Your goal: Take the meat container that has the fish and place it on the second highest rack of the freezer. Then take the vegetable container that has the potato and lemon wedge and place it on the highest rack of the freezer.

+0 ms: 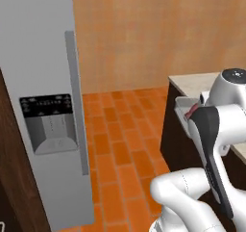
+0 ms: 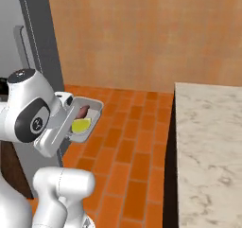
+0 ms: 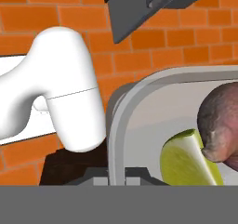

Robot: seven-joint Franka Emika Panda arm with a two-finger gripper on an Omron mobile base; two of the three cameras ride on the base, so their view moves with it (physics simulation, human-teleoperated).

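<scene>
Above brick floor (image 2: 137,142), tray (image 2: 92,104) carries lemon wedge (image 2: 81,125), potato (image 2: 83,111).

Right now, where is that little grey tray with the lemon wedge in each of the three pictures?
Left base view: the tray peeks out at right-centre behind the arm, beside the dark counter.
Right base view: left of centre, held above the floor, lemon wedge and potato inside.
Hand view: lower right, very close, its rim curving up.
Shared landmark: the orange brick floor.

The markings on the freezer's dispenser panel (image 1: 46,105) are illegible.
</scene>
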